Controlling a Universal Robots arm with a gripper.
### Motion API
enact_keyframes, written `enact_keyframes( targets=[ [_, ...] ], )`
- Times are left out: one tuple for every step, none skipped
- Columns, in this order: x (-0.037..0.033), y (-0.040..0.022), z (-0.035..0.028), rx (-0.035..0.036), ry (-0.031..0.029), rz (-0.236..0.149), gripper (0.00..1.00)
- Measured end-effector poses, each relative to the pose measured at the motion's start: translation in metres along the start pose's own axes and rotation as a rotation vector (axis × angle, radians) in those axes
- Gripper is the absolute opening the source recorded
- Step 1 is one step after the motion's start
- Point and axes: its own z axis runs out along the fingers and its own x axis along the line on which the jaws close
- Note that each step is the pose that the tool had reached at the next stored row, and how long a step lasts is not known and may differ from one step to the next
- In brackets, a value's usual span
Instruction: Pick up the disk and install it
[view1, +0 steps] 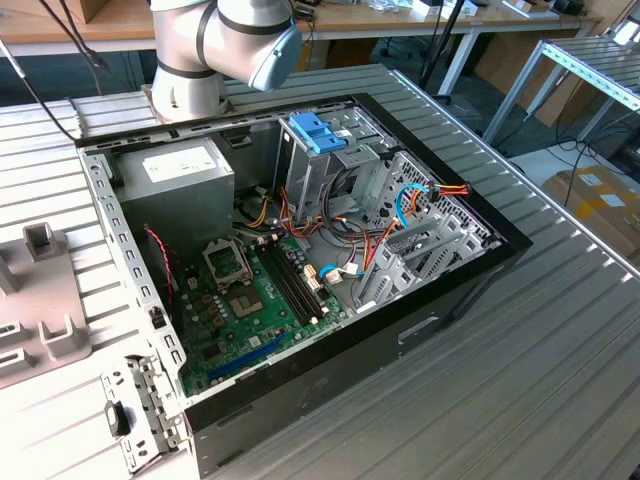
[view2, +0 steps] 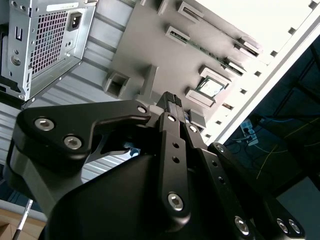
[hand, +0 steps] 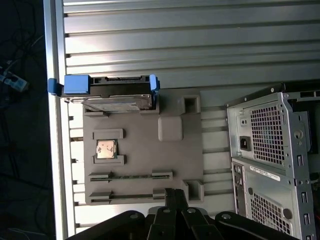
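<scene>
The open computer case (view1: 300, 378) sits off to one side of the gripper (hand: 175, 194), whose fingers are pressed together on nothing. Below and ahead of the gripper lies a grey fixture plate (hand: 145, 160). The disk (hand: 117, 103) sits in its blue carrier at the plate's far end from the gripper, well apart from it. A processor chip (hand: 105, 149) rests in a pocket of the plate between them, a little aside. Everything stands on a ribbed aluminium table (hand: 175, 45). Wooden workbenches (view1: 100, 20) stand beyond.

The disk (hand: 110, 97) sits at one end of the fixture plate (hand: 150, 155) on the bench (hand: 175, 40), with the computer case (hand: 272, 150) beside the plate
</scene>
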Motion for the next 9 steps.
enact_keyframes(
  targets=[
    [0.0002,0.0000,0.0000,0.0000,0.0000,0.000,0.11],
    [0.0004,0.0000,0.0000,0.0001,0.0001,0.000,0.11],
    [0.0006,0.0000,0.0000,0.0000,0.0001,0.000,0.11],
    [0.0010,-0.0001,0.0001,0.0000,0.0000,0.000,0.11],
    [0.0013,-0.0001,0.0001,0.0000,0.0001,0.000,0.11],
    [0.0017,-0.0001,0.0001,0.0000,0.0000,0.000,0.11],
    [0.0023,-0.0002,0.0001,0.0000,0.0000,0.000,0.11],
    [0.0027,-0.0002,0.0001,0.0000,0.0001,0.000,0.11],
    [0.0031,-0.0002,0.0001,0.0000,0.0000,0.000,0.11]
  ],
)
